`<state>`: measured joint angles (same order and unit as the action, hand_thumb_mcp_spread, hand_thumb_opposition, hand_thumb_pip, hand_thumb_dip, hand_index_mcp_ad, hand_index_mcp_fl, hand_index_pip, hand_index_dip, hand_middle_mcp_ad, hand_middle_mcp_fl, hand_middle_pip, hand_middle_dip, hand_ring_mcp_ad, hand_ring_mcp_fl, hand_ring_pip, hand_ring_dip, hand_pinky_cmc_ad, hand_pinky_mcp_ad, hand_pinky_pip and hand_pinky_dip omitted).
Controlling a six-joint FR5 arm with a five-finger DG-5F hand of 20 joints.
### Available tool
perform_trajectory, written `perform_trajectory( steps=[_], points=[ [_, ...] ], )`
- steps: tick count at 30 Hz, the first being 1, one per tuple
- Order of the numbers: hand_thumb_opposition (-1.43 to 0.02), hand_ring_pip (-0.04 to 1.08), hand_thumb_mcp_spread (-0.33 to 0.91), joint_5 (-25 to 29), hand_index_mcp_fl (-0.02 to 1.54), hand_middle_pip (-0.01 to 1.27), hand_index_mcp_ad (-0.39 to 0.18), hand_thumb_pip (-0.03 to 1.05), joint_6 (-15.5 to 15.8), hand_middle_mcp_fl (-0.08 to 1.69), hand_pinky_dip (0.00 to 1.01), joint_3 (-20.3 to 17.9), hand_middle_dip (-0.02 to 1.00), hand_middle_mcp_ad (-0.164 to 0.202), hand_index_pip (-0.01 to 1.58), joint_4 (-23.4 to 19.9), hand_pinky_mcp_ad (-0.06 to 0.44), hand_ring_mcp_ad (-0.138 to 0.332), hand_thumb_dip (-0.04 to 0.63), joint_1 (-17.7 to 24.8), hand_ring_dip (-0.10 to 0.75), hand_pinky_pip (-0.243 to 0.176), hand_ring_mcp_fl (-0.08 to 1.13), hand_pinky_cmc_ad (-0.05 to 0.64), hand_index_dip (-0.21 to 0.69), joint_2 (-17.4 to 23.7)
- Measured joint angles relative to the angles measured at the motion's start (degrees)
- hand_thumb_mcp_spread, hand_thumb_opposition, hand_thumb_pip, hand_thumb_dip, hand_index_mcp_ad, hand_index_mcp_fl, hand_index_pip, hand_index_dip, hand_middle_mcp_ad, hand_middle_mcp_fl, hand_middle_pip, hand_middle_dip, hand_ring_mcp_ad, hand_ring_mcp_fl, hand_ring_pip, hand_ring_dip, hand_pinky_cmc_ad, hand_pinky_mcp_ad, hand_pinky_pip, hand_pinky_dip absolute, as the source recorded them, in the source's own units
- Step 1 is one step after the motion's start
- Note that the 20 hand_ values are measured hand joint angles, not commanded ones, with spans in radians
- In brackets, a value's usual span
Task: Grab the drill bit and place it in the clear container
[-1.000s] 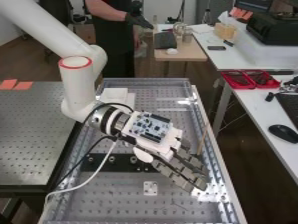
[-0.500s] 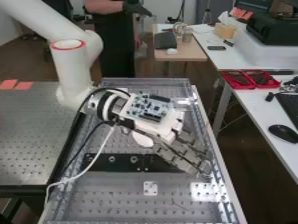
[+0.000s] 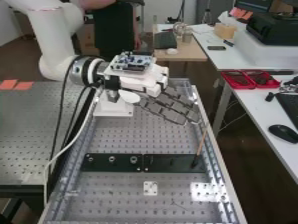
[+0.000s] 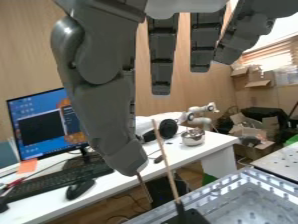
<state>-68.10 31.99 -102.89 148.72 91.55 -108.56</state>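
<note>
In the high view the hand [image 3: 163, 104] is over the far half of the bench, its fingers nearly straight and slanting down to the right. Dark fingers of the hand [image 4: 163, 57] hang extended in the wrist view, nothing visibly held. On the bench lies a black plate [image 3: 166, 162] with round fittings [image 3: 112, 159] at its left part. A thin brown stick [image 3: 201, 142] stands slightly tilted at its right end; the wrist view has the stick [image 4: 166, 162] too. I cannot make out which item is the drill bit. Clear walls edge the perforated bench [image 3: 120, 200]; no separate clear container can be told.
A white block [image 3: 114, 110] stands under the wrist at the bench's far left. Beyond the right edge a white table [image 3: 256, 112] carries red trays [image 3: 249, 79] and a mouse [image 3: 283, 133]. A small white plate [image 3: 151, 188] lies nearer the front.
The hand has lifted and moved toward the bench's far end, from above the black plate's right part. The plate and the stick's foot are now uncovered, and the fingers remain extended.
</note>
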Motion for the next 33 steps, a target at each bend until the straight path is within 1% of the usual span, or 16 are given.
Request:
perform_trajectory(
  steps=[3, 6, 12, 16, 19, 23, 25, 27, 30, 33],
  points=[
    [-1.00, 0.10, 0.77, 0.53, 0.96, 0.13, -0.140, 0.42, -0.55, 0.38, 0.14, -1.74, 0.22, 0.075, 0.77, 0.46, 0.168, 0.211, 0.333, 2.12, -0.007, -0.098, 0.15, 0.330, 0.443, 1.88],
    [-1.00, 0.10, 0.77, 1.16, 0.96, 0.14, -0.140, 0.42, -1.39, 0.39, 0.14, -2.76, 0.22, 0.075, 0.77, 0.93, 0.171, 0.208, 0.333, 4.12, -0.007, -0.098, 0.15, 0.333, 0.443, 2.80],
    [-1.01, 0.10, 0.77, 1.31, 0.99, 0.13, -0.140, 0.42, -2.27, 0.39, 0.14, -2.97, 0.22, 0.075, 0.73, 2.06, 0.171, 0.211, 0.333, 7.28, -0.002, -0.098, 0.16, 0.332, 0.461, 3.25],
    [-1.01, 0.11, 0.77, 0.00, 0.99, 0.13, -0.140, 0.42, -3.32, 0.39, 0.14, -1.99, 0.22, 0.075, 0.73, 3.16, 0.168, 0.211, 0.333, 10.07, 0.000, -0.098, 0.16, 0.332, 0.468, 2.88],
    [-1.01, 0.10, 0.77, -1.31, 1.01, 0.13, -0.140, 0.42, -3.83, 0.39, 0.14, -0.79, 0.22, 0.075, 0.71, 3.89, 0.168, 0.211, 0.333, 11.30, 0.000, -0.098, 0.16, 0.332, 0.468, 2.01],
    [-1.01, 0.10, 0.77, -2.76, 1.01, 0.13, -0.140, 0.42, -4.53, 0.39, 0.14, 0.56, 0.22, 0.075, 0.72, 4.46, 0.168, 0.211, 0.333, 12.36, 0.005, -0.098, 0.16, 0.330, 0.476, 0.92],
    [-1.01, 0.10, 0.77, -4.62, 1.01, 0.13, -0.140, 0.42, -4.81, 0.39, 0.14, 1.37, 0.22, 0.075, 0.71, 4.73, 0.171, 0.211, 0.333, 12.89, 0.005, -0.098, 0.16, 0.330, 0.478, 0.23],
    [-1.01, 0.10, 0.77, -5.22, 1.01, 0.13, -0.140, 0.42, -5.14, 0.39, 0.14, 2.31, 0.22, 0.075, 0.71, 5.20, 0.168, 0.211, 0.333, 13.35, 0.005, -0.098, 0.16, 0.337, 0.485, -0.49],
    [-1.01, 0.10, 0.77, -5.08, 1.01, 0.14, -0.140, 0.42, -5.57, 0.39, 0.14, 3.60, 0.22, 0.075, 0.71, 5.80, 0.171, 0.211, 0.333, 14.17, 0.005, -0.098, 0.16, 0.330, 0.487, -1.50],
    [-1.01, 0.10, 0.77, -7.05, 1.01, 0.13, -0.140, 0.42, -5.85, 0.39, 0.14, 4.39, 0.22, 0.075, 0.70, 6.12, 0.168, 0.211, 0.333, 14.35, 0.005, -0.098, 0.16, 0.330, 0.494, -2.30]
  ],
)
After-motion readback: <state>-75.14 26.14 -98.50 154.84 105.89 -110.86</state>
